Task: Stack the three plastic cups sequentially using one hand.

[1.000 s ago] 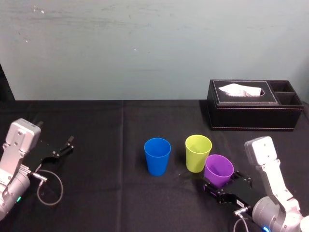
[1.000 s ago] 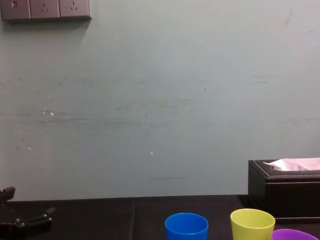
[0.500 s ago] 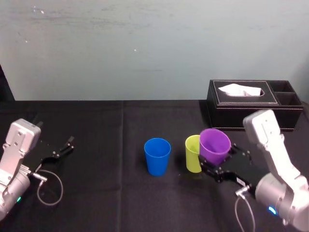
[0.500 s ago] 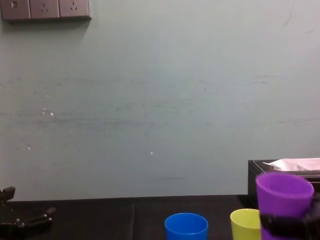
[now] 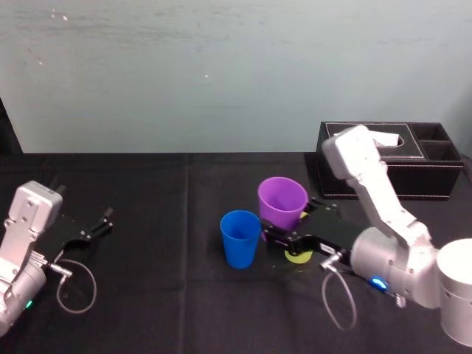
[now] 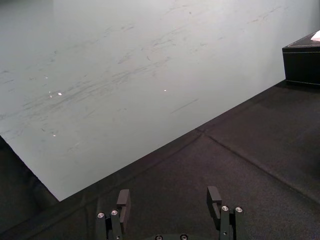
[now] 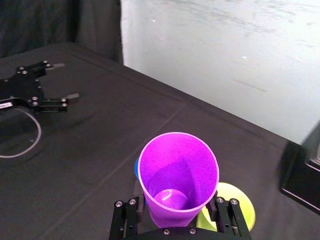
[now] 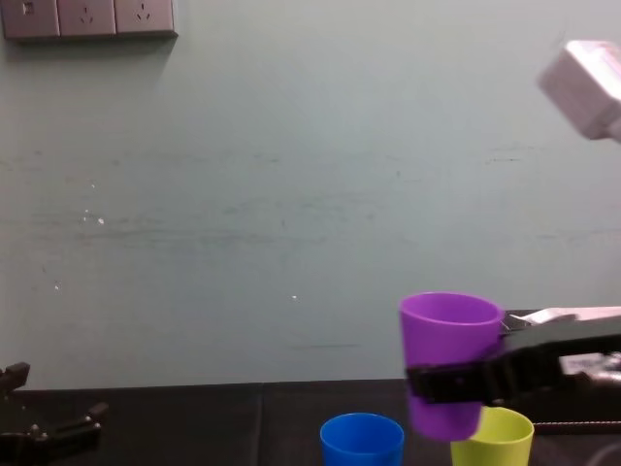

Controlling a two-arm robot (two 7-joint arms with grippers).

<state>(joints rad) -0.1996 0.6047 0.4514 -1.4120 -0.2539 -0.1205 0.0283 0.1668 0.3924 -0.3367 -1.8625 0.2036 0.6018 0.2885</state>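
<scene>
The right gripper (image 5: 289, 230) is squeezed shut on the purple cup (image 5: 282, 199), low down near its bottom. The cup is up in the air and stands straight, with its open end up. Under it, the blue cup (image 5: 240, 236) sits on the black table (image 5: 169, 295) a little to the left, and the yellow cup (image 8: 492, 442) sits a little to the right. A black box (image 5: 387, 169) is far off on the right. The left gripper (image 5: 94, 227) is held still above the table at the left, with its fingers open and nothing in them.
</scene>
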